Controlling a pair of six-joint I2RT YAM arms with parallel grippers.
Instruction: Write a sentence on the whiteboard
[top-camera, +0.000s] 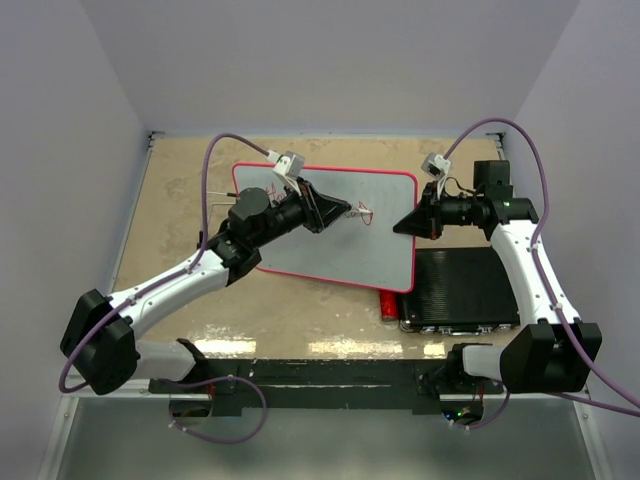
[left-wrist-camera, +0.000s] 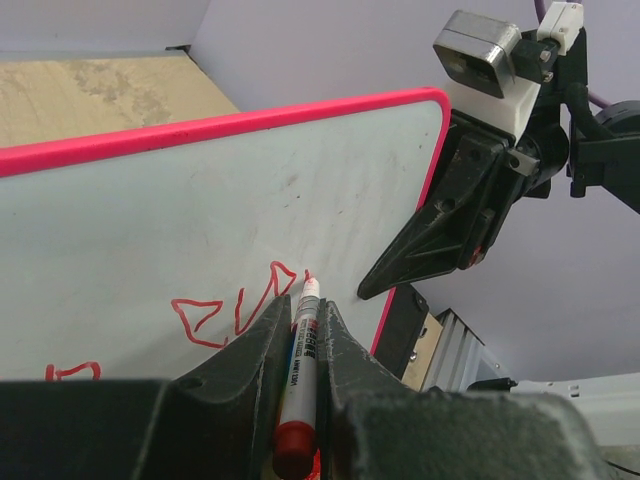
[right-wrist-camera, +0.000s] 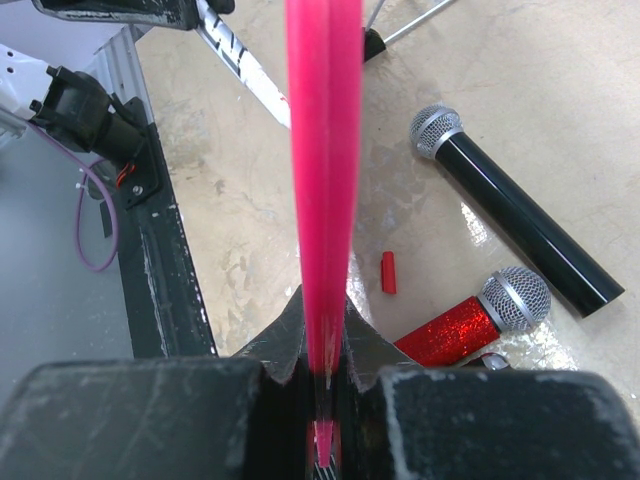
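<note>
Over the tabletop (top-camera: 180, 200), the whiteboard (top-camera: 350, 255) fills the middle of the top view. My right end effector (top-camera: 402, 225) is clamped on its red right edge, which I judge steadies it against pen pressure. Reaching in from the left, my left end effector (top-camera: 345, 210) is closed tight on a red marker (left-wrist-camera: 300, 360), tip touching the board mid-frame in the left wrist view. The sentence (left-wrist-camera: 235, 312) is already several letters long; how much writing remains is unclear. A small red cap (right-wrist-camera: 388, 272) lies mid-frame in the right wrist view.
</note>
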